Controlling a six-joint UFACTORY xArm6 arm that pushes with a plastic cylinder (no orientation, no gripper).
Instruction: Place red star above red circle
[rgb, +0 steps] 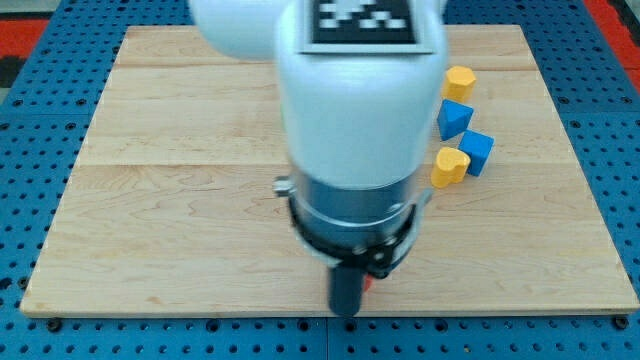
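Observation:
The white arm fills the middle of the camera view and hides much of the board. My dark rod comes down near the board's bottom edge, and my tip (345, 311) is at its lower end. A small sliver of a red block (367, 283) shows just to the right of the rod, touching or almost touching it; its shape cannot be made out. No other red block shows; it may be hidden behind the arm.
At the view's upper right lie a yellow hexagon-like block (460, 82), a blue triangle-like block (454, 118), a blue cube (478, 151) and a yellow heart (450, 166). The wooden board (170, 220) ends just below my tip.

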